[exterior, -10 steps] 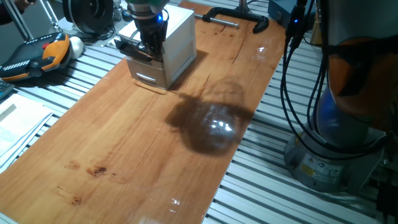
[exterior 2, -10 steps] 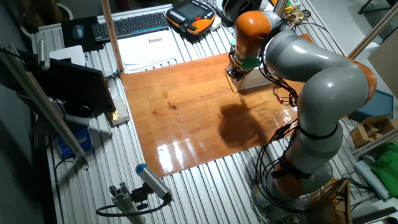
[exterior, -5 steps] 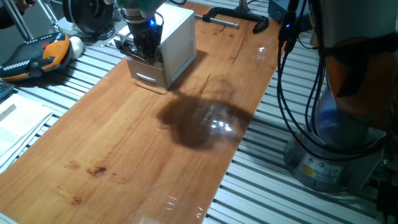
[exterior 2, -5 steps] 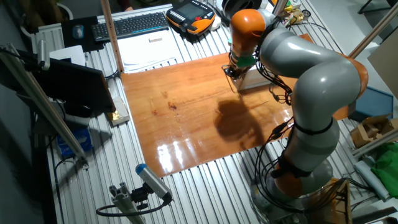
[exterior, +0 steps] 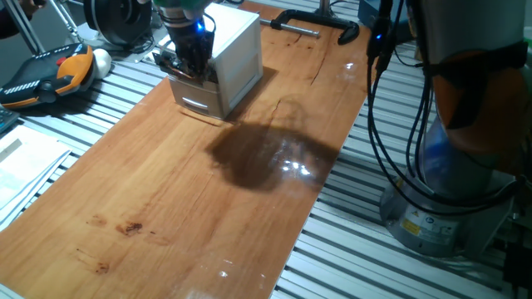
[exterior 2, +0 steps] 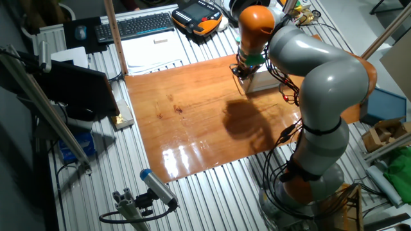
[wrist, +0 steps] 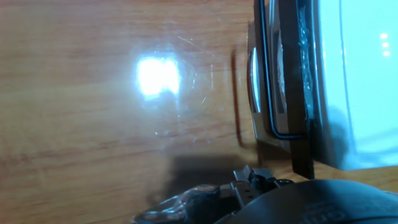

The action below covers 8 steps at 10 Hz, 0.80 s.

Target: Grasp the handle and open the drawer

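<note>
Right now the big grey arm (exterior 2: 321, 83) bends over the wooden table (exterior: 191, 199) so its hand can reach the small white cabinet (exterior: 233, 50) at the far end. The drawer (wrist: 292, 87) sticks out a little at the cabinet's front. The gripper (exterior: 189, 60) sits right at the dark handle (wrist: 268, 74), ready to pull. I cannot tell whether its fingers are closed.

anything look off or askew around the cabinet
Nothing stands out. The white cabinet sits square and upright on the wooden table, with the end effector at the drawer front. No spills or damage show.
</note>
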{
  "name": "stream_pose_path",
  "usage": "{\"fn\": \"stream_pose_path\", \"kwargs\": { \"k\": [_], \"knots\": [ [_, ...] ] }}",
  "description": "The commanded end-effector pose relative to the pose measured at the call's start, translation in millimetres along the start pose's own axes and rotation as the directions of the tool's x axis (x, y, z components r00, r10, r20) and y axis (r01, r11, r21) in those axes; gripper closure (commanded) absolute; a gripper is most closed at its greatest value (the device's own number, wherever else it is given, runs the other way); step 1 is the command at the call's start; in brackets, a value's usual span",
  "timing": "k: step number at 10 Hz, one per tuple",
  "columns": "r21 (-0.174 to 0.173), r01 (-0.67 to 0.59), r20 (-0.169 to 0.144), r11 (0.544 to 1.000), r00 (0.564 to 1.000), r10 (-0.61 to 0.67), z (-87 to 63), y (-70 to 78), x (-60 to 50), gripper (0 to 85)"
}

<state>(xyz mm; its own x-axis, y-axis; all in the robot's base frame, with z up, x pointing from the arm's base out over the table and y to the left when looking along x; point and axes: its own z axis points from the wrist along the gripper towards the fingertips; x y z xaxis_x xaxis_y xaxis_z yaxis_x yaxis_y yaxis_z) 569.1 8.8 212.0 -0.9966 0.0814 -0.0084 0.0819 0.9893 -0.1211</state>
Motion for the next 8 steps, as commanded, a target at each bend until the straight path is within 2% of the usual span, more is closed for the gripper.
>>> {"fn": "stream_pose_path", "kwargs": {
  "k": [1, 3, 8],
  "knots": [
    [-0.008, -0.014, -0.003, 1.0, 1.0, 0.014, -1.2, 2.0, -2.9, 84.3],
    [-0.006, -0.019, 0.006, 1.0, 1.0, 0.019, -0.6, 4.5, -4.9, 84.3],
    [-0.013, -0.011, 0.003, 1.0, 1.0, 0.011, -2.6, 7.9, -5.9, 84.3]
  ]
}}
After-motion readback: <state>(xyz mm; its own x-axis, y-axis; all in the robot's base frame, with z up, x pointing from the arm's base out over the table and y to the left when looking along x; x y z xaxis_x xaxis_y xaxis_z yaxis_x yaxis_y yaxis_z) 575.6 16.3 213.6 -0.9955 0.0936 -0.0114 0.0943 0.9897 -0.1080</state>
